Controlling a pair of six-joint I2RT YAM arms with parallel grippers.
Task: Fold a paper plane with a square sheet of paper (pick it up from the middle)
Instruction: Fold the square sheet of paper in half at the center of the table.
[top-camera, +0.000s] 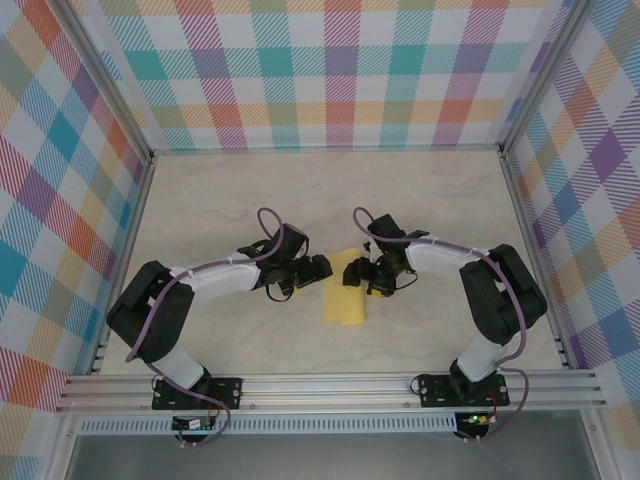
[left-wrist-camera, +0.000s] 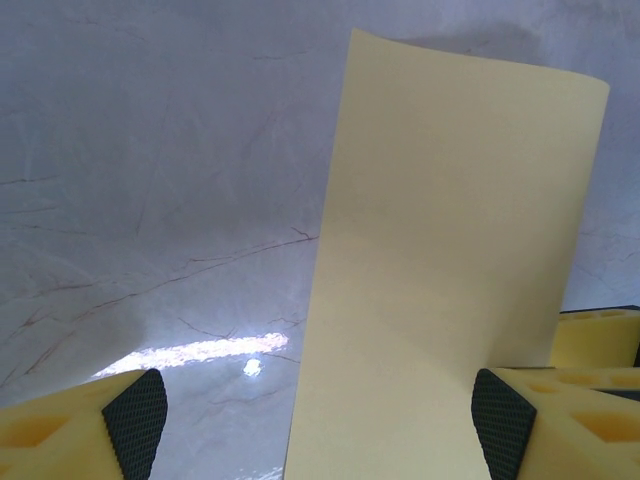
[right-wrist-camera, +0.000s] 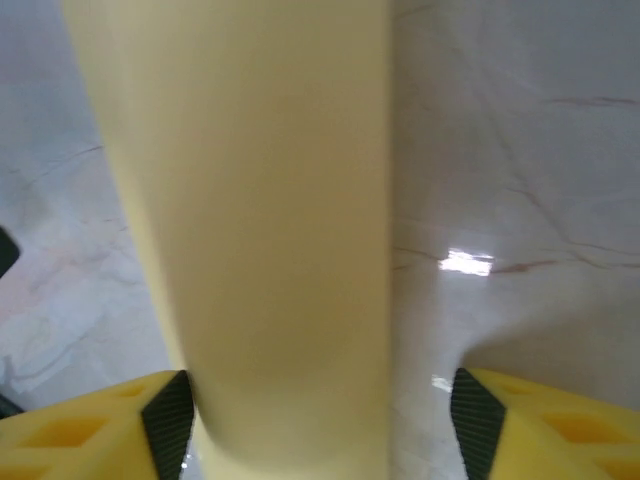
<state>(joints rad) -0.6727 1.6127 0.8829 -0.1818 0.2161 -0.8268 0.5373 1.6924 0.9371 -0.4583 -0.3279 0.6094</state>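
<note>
The square sheet of paper (top-camera: 346, 300) lies on the table (top-camera: 440, 200) as a narrow strip between my two arms. My left gripper (top-camera: 322, 268) stands released at its left edge. The right gripper (top-camera: 356, 272) is spread too, the sheet between its pads (right-wrist-camera: 168, 420) but not pinched.

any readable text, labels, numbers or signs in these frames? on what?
None: no readable text in any view.
The paper is blank yellow on every face that shows.
The table and the plaid walls carry no lettering.
Nothing on the arms looks like a label or a number, legible or not.
</note>
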